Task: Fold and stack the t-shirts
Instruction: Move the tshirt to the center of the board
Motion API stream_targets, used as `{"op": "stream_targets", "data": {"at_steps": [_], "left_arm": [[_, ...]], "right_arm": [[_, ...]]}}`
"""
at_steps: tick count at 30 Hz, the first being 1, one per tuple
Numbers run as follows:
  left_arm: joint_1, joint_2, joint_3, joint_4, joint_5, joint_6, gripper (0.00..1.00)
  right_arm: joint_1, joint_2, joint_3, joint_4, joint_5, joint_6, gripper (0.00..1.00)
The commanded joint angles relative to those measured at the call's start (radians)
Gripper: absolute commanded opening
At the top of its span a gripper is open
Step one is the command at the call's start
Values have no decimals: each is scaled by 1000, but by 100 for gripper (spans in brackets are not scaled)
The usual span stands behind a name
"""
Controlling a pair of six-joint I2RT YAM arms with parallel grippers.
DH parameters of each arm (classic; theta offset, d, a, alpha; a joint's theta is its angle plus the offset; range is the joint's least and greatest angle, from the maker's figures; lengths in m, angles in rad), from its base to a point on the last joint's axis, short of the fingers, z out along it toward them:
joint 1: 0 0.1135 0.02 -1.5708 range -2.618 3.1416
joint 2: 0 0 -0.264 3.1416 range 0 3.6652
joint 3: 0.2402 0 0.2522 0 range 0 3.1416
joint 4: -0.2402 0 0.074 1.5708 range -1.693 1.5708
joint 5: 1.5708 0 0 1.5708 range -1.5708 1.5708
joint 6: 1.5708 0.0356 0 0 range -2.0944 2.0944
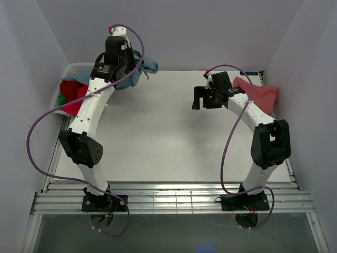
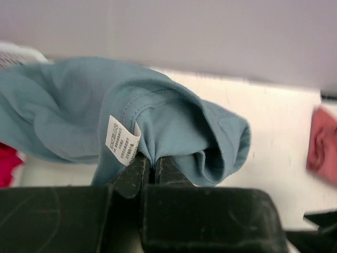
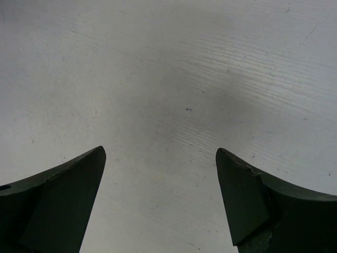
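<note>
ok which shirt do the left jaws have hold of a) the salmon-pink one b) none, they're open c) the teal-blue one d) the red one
c: in the left wrist view the left jaws are pinched shut on a fold of the teal-blue shirt beside its white label

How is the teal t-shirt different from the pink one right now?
The teal t-shirt is pinched in the shut left gripper, while the pink t-shirt lies free, with the open right gripper over bare table. The teal one is at the far left by the basket; the pink one is at the far right. The teal one shows a white label; none is visible on the pink one. Neither is spread flat.
</note>
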Motion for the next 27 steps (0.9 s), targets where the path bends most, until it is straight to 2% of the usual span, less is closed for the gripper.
{"op": "stream_targets", "data": {"at_steps": [1, 5, 11, 17, 22, 26, 27], "left_arm": [[-51, -9, -119, -33, 156, 0, 0], [-79, -35, -222, 45, 356, -7, 0], [-190, 55, -273, 94, 465, -10, 0], [-304, 201, -207, 162, 517, -38, 0], [-349, 302, -120, 203, 552, -55, 0], [-358, 336, -129, 229, 502, -37, 0], [-358, 329, -138, 245, 488, -24, 6]], "right_arm": [[6, -63, -36, 40, 41, -15, 91], [6, -91, -53, 46, 75, -2, 91], [6, -151, -50, 18, 140, -5, 91], [6, -210, -90, 3, 161, -15, 91], [6, -253, -163, 20, 193, -4, 91], [6, -275, -176, 26, 189, 1, 91], [6, -276, -176, 29, 186, 2, 91]]}}
